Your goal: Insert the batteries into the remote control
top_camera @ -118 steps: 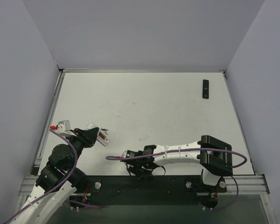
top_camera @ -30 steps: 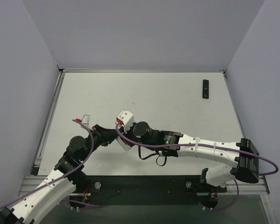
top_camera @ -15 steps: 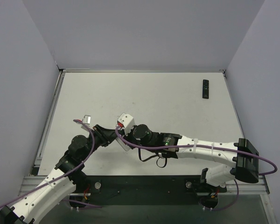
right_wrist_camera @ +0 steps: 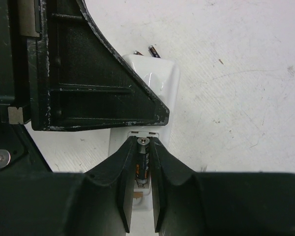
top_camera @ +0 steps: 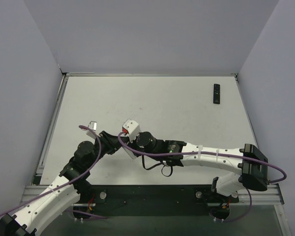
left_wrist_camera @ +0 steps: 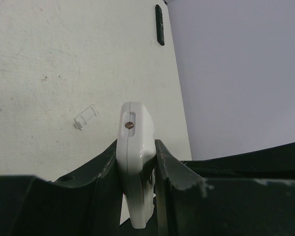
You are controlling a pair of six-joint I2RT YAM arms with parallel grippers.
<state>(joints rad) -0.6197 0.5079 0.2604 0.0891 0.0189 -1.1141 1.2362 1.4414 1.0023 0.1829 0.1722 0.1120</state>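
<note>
We see the left gripper (left_wrist_camera: 136, 147) clamped on the white remote (left_wrist_camera: 135, 129), its lower end hidden between the fingers. The right gripper (right_wrist_camera: 142, 147) is at a battery (right_wrist_camera: 142, 166) in the remote's open compartment; the battery's lower half is lost in shadow.

Remotes — two: one white remote control (left_wrist_camera: 132, 118), one black remote (top_camera: 216, 93). Batteries — two sure: one battery (right_wrist_camera: 141, 167) in the white remote's open bay, one loose battery (right_wrist_camera: 153, 50) on the tabletop (top_camera: 162, 98); a dark tip (right_wrist_camera: 136, 52) beside it is too hidden to class. One small pale plastic piece (left_wrist_camera: 86, 117). Two arms, each with one tool: left tool (left_wrist_camera: 136, 147), right tool (right_wrist_camera: 141, 147).
</note>
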